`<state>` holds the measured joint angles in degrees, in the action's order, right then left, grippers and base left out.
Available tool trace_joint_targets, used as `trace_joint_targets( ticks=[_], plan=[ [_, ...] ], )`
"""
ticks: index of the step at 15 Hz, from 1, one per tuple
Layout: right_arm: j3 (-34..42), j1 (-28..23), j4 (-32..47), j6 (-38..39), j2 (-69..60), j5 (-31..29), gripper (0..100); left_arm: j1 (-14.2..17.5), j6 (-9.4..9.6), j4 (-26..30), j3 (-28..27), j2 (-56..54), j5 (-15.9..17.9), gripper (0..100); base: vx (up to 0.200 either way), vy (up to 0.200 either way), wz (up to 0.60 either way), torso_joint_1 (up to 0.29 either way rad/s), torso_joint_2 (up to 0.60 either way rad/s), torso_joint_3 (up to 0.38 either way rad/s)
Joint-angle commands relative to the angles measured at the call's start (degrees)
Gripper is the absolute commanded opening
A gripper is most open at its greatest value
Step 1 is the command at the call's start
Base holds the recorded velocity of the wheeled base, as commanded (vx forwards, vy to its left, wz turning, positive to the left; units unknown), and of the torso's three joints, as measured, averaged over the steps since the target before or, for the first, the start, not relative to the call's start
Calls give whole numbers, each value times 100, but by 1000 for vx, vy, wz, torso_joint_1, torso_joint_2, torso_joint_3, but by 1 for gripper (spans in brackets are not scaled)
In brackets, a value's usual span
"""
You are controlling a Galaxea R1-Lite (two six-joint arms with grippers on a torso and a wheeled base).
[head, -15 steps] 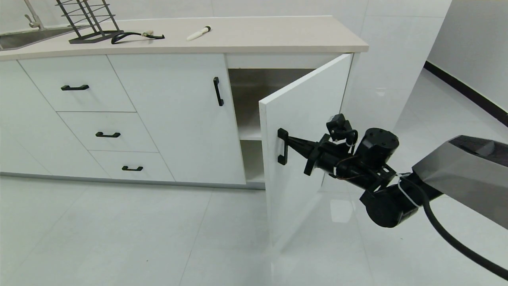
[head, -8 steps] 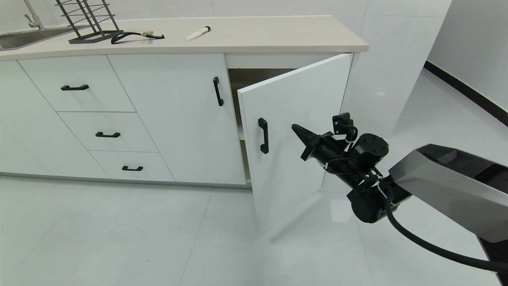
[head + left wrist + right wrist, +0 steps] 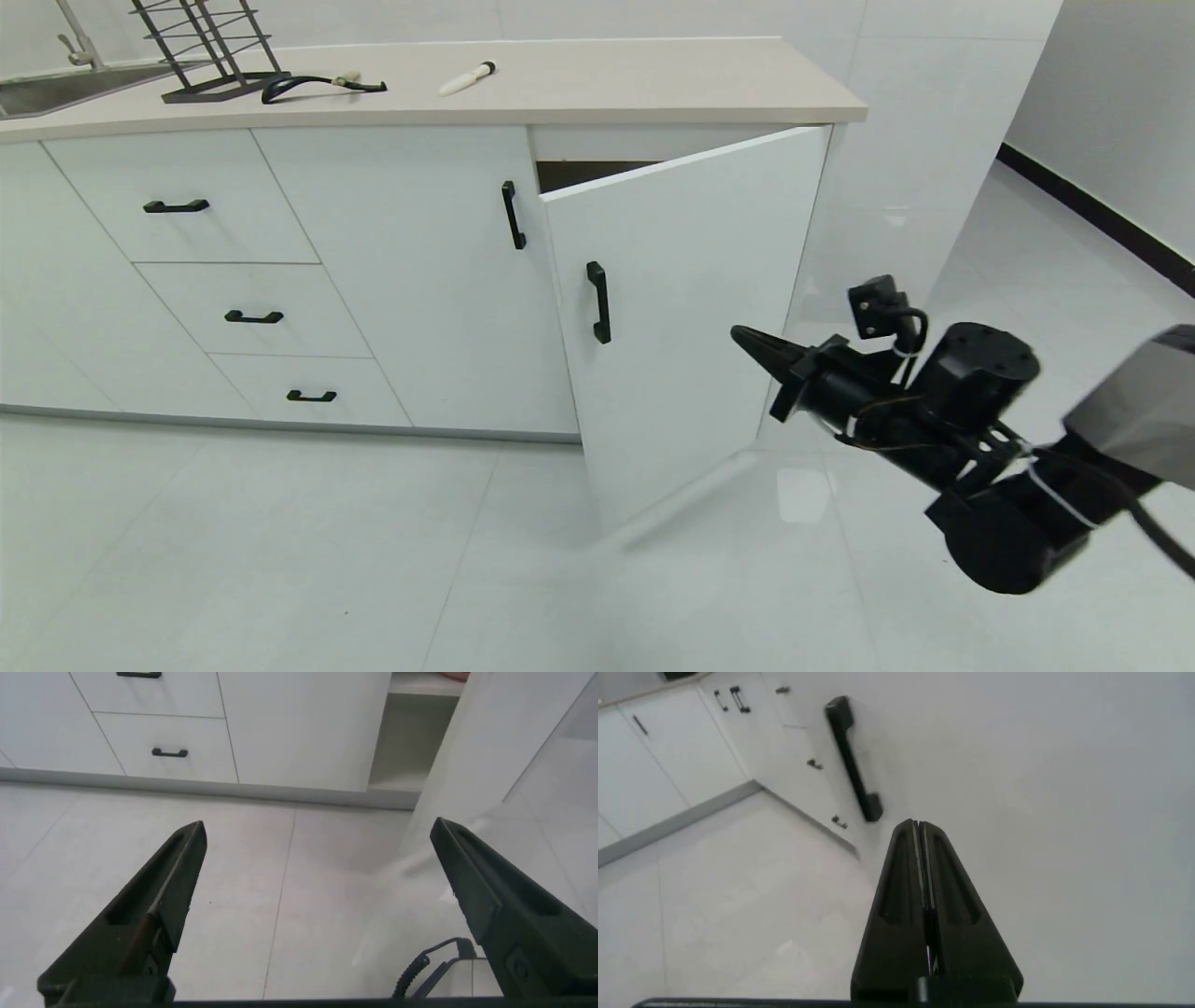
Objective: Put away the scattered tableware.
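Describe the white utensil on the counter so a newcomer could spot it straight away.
Look along the beige countertop above the white cabinets. Right of the black wire rack and the black curved utensil lies the white utensil; it is white where they are black.

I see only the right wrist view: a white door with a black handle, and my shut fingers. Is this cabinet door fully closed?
Observer: No. In the head view the cabinet door stands ajar; a dark gap shows along its top.
Operator: Where is the left gripper?
Observer: The left gripper is open over the floor, pointing toward the lower drawers.
Operator: Is any tableware lying outside?
Observer: Yes, a white utensil lies on the countertop.
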<state>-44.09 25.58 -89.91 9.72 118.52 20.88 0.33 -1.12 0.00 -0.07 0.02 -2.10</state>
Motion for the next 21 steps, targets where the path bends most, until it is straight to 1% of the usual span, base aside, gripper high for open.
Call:
trace_joint_targets(
  ticks=[1,2,3,4,5,6,8,9,10,12,13,14,15,16,18,19,20,21],
  plan=[
    [1597,-281,-9,-172,-1946,197,0,2,-2,0,-1,-2,-1,100,0,0,0,0,0,0],
    [2555,-659,-9,-181,-3019,232,0,2,-46,-9,7,-2,-1,100,0,0,0,0,0,0],
    [2634,-712,-9,-181,-3133,232,0,2,-46,-9,7,-2,-1,100,0,0,0,0,0,0],
    [3566,-1485,-9,-189,-4416,390,0,2,-55,-9,7,-2,-1,100,0,0,0,0,0,0],
    [3891,-1960,-9,-251,-5075,645,0,2,-55,-9,-1,-2,-1,100,0,0,0,0,0,0],
    [4111,-2285,-9,-286,-5664,830,0,2,-55,-9,-1,-2,-1,100,0,0,0,0,0,0],
    [4409,-2443,-9,-286,-6763,1120,0,2,-55,-9,-1,-2,-10,100,0,0,0,0,0,0],
    [4409,-2505,395,-277,-7466,1129,0,2,-55,-9,-1,-2,-10,100,0,0,0,0,0,0],
    [4409,-2558,659,-277,-7730,1129,0,2,-55,-9,7,-2,-10,100,0,0,0,0,0,0],
    [4374,-2848,3339,-277,-10050,1120,0,2,-81,-9,7,-2,-19,100,0,0,0,0,0,0],
    [4111,-2909,4631,-277,-10929,1111,0,2,-108,-9,-1,-2,-36,100,0,0,0,0,0,0],
    [3777,-2918,5703,-321,-11386,1102,0,2,-125,-9,7,-2,-63,100,0,0,0,0,0,0],
    [3618,-2909,5835,-374,-11333,1058,0,2,-125,-9,7,-2,-63,100,0,0,0,0,0,0],
    [3662,-2883,5862,-383,-11368,1032,0,2,-134,-9,7,-2,-72,100,0,0,0,0,0,0],
    [4198,-2883,5897,-453,-11360,1014,0,2,-125,-9,7,-2,-72,100,0,0,0,0,0,0],
    [4409,-2892,5976,-532,-11360,733,0,2,-125,-9,7,-2,-72,100,0,0,0,0,0,0],
    [4409,-2892,6494,-576,-11360,21,0,2,-125,-9,7,-2,-72,100,0,0,0,0,0,0],
    [4409,-2892,6969,-734,-11368,-875,0,2,-125,-9,7,-2,-72,100,0,0,0,0,0,0]
  ],
)
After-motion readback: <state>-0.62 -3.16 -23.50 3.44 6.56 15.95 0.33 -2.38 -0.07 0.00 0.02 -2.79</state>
